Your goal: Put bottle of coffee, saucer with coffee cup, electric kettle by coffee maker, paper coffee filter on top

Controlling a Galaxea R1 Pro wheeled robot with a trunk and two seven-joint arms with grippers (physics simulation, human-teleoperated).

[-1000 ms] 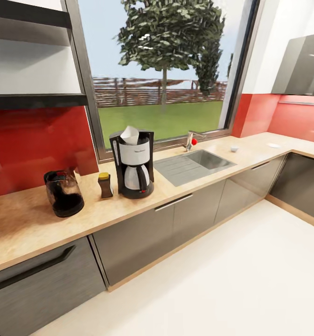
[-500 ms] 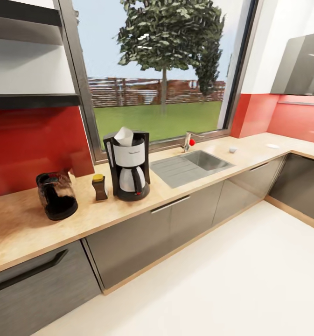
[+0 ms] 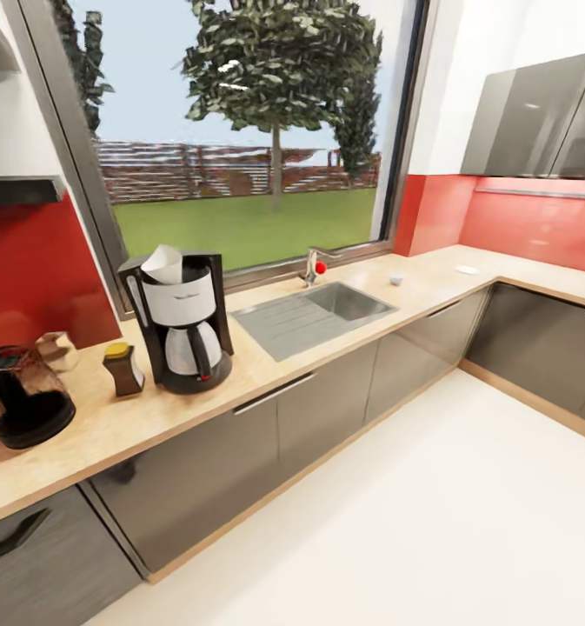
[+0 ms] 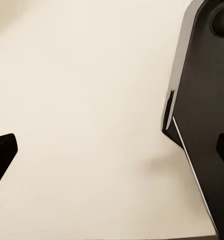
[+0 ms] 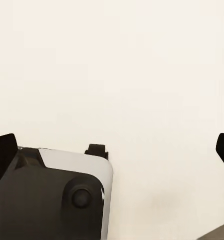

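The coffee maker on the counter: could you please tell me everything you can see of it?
The coffee maker stands upright on the wooden countertop, left of the sink, before the window. It has a black body, a white upper section with small lettering, and a white carafe with a black handle on its round base. A white paper filter sticks out of its top. The yellow-lidded coffee bottle stands just beside it, apart.

Kitchen: countertop (image 3: 327,335), sink (image 3: 314,313), cabinets (image 3: 535,117).
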